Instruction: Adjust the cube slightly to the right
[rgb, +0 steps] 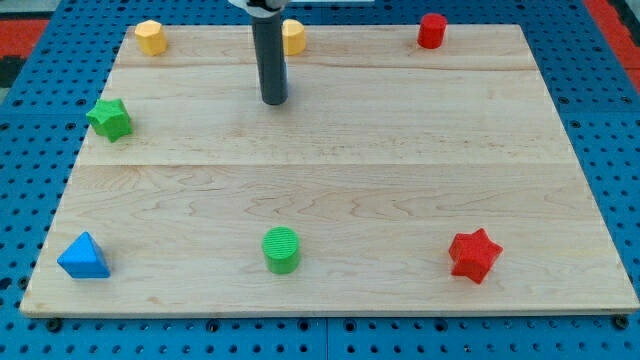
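A pale wooden board (340, 150) is lying on a blue pegboard (30, 80). My tip (274, 101) is standing upright near the view's top, touching nothing, having no jaws to part. No block clearly reads as a cube; a half-hidden yellow block (294, 37) is sitting at one o'clock from my tip.

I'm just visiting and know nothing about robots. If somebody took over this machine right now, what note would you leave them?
Tool: my tip is on the board, touching no block, just below the yellow block that the rod half hides.
Cube: no block plainly reads as one. A blue block almost wholly hidden behind the rod's lower end is the likelier candidate.
Done: no push shows.
Left: confirm the cube, get to its left side, nudge it slightly right.
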